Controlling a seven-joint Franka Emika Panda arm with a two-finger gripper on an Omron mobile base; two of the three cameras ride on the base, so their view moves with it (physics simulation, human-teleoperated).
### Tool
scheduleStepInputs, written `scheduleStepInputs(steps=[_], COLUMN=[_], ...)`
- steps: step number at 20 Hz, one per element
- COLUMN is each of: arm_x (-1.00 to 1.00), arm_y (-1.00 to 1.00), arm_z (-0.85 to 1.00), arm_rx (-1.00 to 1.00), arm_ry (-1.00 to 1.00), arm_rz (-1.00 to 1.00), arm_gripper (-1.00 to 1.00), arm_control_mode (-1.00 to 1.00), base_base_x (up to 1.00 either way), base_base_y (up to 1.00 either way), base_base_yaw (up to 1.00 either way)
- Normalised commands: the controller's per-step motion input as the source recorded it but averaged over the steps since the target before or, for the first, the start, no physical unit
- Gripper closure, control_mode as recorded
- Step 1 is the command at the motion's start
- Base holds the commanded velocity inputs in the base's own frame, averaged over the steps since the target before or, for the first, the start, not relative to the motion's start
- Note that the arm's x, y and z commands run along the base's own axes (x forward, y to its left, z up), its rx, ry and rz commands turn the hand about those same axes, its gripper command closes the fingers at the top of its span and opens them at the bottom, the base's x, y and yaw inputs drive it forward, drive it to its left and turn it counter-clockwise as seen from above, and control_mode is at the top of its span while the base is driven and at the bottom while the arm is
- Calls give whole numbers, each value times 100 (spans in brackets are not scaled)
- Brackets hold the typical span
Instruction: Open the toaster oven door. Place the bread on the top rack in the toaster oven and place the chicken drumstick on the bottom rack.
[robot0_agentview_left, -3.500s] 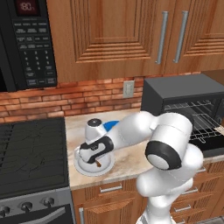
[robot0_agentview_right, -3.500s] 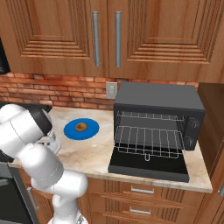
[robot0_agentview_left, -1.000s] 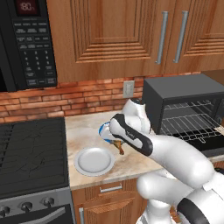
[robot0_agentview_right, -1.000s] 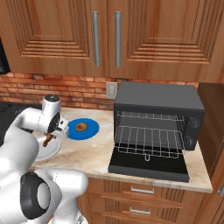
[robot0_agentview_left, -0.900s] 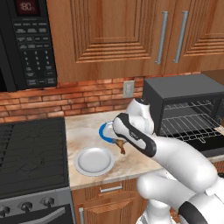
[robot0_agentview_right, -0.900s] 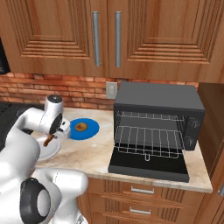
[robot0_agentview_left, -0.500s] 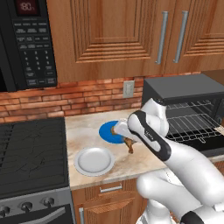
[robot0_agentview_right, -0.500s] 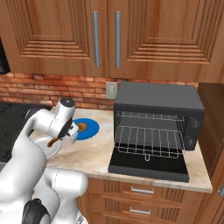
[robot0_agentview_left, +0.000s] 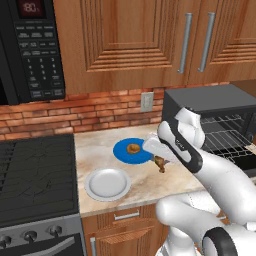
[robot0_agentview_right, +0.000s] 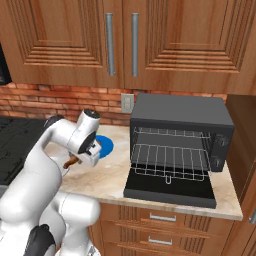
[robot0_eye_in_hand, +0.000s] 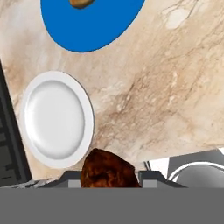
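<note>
claw (robot0_agentview_left: 159, 161) clamped on the chicken drumstick (robot0_agentview_left: 160, 163), apparently above the counter; bread (robot0_agentview_left: 133, 148) on blue plate (robot0_agentview_left: 122, 154) just beside it.

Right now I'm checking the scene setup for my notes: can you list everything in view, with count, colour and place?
Chicken drumstick: one, reddish-brown, held in the hand above the counter.
Bread: one, golden-brown, on the blue plate.
Blue plate: one, on the counter near the brick wall.
White plate: one, bare, at the counter's front by the stove.
Toaster oven: one, dark grey, right end of the counter; its door lies folded down, wire racks showing.
Microwave: one, black, above the stove.
Stove: one, black, left of the counter.
Cabinets: wooden, above.
Hand: one, white, shut on the drumstick.
</note>
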Motion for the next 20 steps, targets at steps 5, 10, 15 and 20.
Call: scheduleStepInputs(steps=[5,10,15,20], arm_x=[-10,-22,-11,0], arm_y=[-39,-47,-55,-57], arm_z=[-3,-7,-1,0], arm_rx=[-7,0,0,0], arm_ry=[0,-18,-16,-4], arm_rz=[-3,-14,-14,-24], arm_gripper=[100,100,100,100], arm_control_mode=[-100,-100,-100,-100], base_base_x=[0,0,0,0], base_base_y=[0,0,0,0], base_base_yaw=[0,0,0,0])
